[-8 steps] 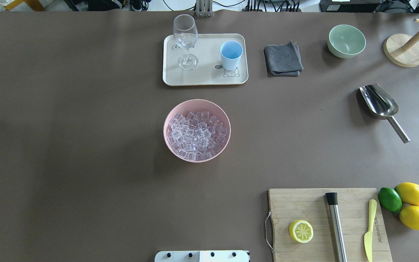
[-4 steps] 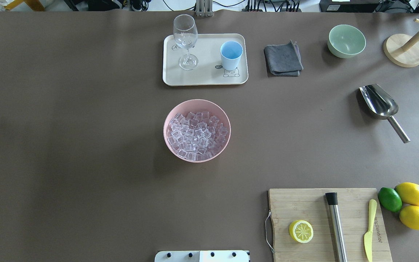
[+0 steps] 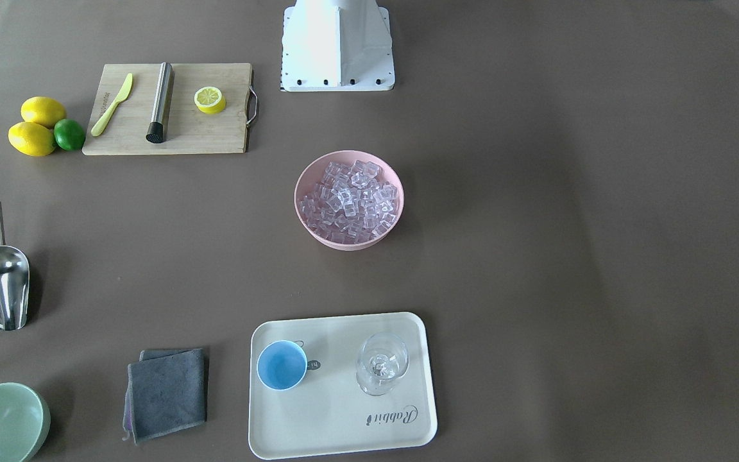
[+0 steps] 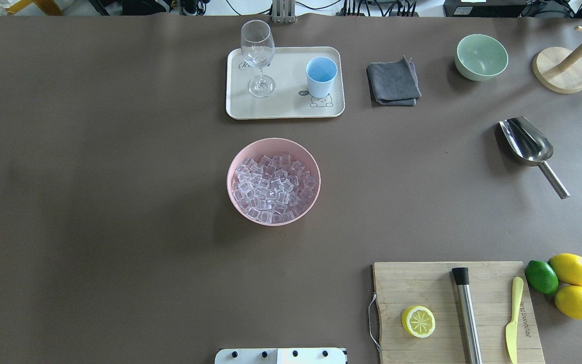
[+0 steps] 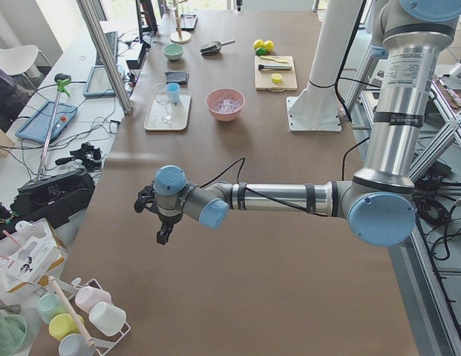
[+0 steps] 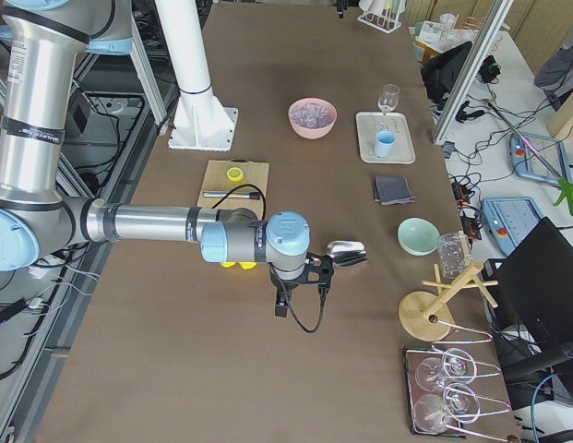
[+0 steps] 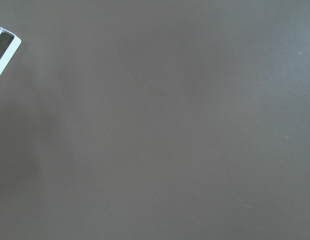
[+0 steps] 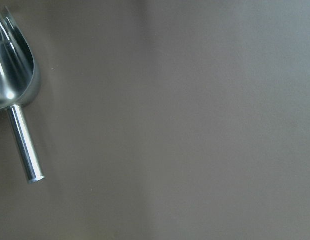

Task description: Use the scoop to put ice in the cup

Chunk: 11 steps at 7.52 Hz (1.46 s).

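Note:
The ice (image 4: pixel 273 188) fills a pink bowl (image 4: pixel 231 169) at mid-table; it also shows in the front view (image 3: pixel 350 199). The light-blue cup (image 4: pixel 321 76) stands upright and empty on a cream tray (image 4: pixel 291 110) beside a wine glass (image 4: pixel 257 55). The steel scoop (image 4: pixel 528 144) lies on the table at the right, handle toward the robot, and shows at the left edge of the right wrist view (image 8: pixel 12 75). The right gripper (image 6: pixel 304 277) hovers near the scoop. The left gripper (image 5: pixel 162 226) hangs over bare table far left. Both are open.
A grey cloth (image 4: pixel 393 82) and a pale green bowl (image 4: pixel 481 56) sit at the back right. A cutting board (image 4: pixel 455 311) holds a lemon half, a muddler (image 4: pixel 467 313) and a yellow knife. Two lemons and a lime (image 4: pixel 541 276) lie beside it. A wooden stand (image 4: pixel 561 76) is at the far right.

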Available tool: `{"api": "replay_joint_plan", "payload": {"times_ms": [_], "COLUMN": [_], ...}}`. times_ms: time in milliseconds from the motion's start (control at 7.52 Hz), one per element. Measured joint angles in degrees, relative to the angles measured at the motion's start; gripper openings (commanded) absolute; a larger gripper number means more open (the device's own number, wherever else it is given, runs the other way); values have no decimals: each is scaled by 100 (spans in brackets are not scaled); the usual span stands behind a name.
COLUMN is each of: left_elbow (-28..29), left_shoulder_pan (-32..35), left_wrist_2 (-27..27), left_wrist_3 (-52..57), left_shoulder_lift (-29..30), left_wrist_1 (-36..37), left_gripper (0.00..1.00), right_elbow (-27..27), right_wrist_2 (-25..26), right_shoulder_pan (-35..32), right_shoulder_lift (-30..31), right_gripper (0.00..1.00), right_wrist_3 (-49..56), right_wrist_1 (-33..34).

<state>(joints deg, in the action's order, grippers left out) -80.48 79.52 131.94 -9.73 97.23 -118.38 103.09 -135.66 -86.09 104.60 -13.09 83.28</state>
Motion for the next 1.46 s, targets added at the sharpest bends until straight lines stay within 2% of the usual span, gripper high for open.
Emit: {"api": "replay_joint_plan", "payload": {"times_ms": [399,665,930,1063,1462], "left_elbow": [-63,-276,-386,-458,-696], "left_shoulder_pan": [-184,-537,-680,-793,-1027], "left_wrist_2": [4,7,8,12,24], "left_wrist_3": [-2,-2,-2,-2,-2], "left_shoulder_lift": [59,81,92,107,141], "left_wrist_1": [-5,-5,-5,-4,-8], "left_gripper": [99,99,99,99,99], "right_elbow": [87,99,89,45,-386], "right_wrist_2": [112,562,1244,1506,1666], "right_shoulder_pan": [655,1410,2214,2438,2622], "right_shoulder_lift": [127,178,38,-89,-448], "right_gripper": [100,99,99,99,98], "right_wrist_3": [-1062,-2423,-3144,-3061,-2483], "right_wrist_1": [-834,-1843,-2360,-2426,-2750]}}
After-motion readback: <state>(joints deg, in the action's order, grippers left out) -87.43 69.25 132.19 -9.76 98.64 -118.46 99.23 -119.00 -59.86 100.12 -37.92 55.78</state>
